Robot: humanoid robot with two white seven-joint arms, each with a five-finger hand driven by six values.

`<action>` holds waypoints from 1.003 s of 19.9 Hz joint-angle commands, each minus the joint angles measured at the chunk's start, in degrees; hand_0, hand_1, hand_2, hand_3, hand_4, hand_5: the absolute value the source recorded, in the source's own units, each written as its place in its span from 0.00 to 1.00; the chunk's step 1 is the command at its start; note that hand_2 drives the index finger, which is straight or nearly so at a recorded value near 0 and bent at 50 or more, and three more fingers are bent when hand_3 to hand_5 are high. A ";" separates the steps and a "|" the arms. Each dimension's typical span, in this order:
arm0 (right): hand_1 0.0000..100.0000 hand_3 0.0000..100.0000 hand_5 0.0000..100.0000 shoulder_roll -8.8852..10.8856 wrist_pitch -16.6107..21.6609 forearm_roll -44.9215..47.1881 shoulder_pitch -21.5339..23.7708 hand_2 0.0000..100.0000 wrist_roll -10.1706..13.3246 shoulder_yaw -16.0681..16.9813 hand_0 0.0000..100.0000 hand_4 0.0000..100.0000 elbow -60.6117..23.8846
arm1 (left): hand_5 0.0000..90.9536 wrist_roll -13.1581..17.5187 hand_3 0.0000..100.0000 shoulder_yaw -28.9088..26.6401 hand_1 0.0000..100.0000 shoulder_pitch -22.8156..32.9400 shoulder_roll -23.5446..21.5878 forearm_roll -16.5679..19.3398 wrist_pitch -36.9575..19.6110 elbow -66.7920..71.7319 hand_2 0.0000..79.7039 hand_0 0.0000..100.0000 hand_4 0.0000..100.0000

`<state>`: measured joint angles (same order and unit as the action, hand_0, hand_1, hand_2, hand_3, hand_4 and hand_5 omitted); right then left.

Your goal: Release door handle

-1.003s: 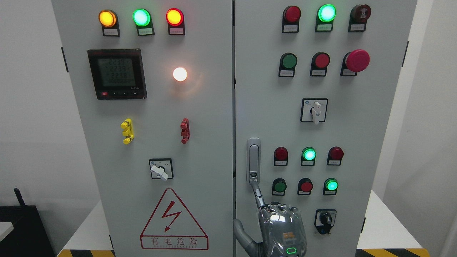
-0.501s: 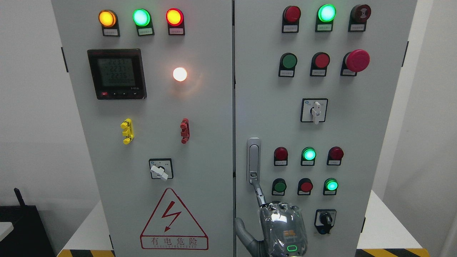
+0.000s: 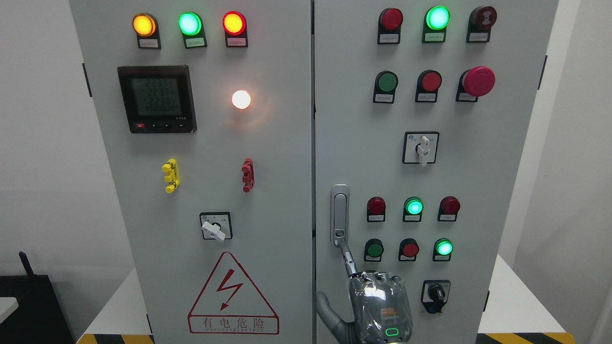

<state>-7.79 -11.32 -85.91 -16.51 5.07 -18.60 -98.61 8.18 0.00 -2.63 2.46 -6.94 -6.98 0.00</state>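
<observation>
Now the grey cabinet (image 3: 267,157) stands with both doors closed. On its right door, near the middle seam, sits the upright silver door handle (image 3: 339,215). Just below, the robot hand (image 3: 377,306) holds nothing; one finger (image 3: 348,260) is stretched up, its tip touching the handle's lower end.

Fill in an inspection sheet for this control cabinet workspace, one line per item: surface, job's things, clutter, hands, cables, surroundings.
Surface: grey cabinet with two closed doors carrying lamps, buttons and switches.
Job's things: door handle, upright on the right door near the centre seam.
Clutter: nothing seen.
Hands: right hand just below the door handle, reaching up to its lower end; grasp unclear. Left hand not in view.
Cables: nothing seen.
Surroundings: white walls; black object at lower left; yellow-black hazard stripes along the bottom edge.
</observation>
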 commanded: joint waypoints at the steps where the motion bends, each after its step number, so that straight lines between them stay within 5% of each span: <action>1: 0.16 1.00 0.99 -0.29 -0.01 0.04 0.16 0.00 -1.46 0.15 0.33 1.00 0.17 | 0.00 0.00 0.00 -0.62 0.39 -0.01 0.00 0.00 -0.06 0.97 0.00 0.12 0.00; 20: 0.16 1.00 0.99 -0.29 0.51 0.48 -1.25 0.00 -1.20 0.50 0.33 1.00 -0.80 | 0.00 0.00 0.00 -0.62 0.39 0.00 0.00 0.00 0.03 0.97 0.00 0.12 0.00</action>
<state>-8.03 -10.91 -85.61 -17.00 3.32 -18.31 -98.76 8.18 0.00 -2.63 2.46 -6.94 -6.98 0.00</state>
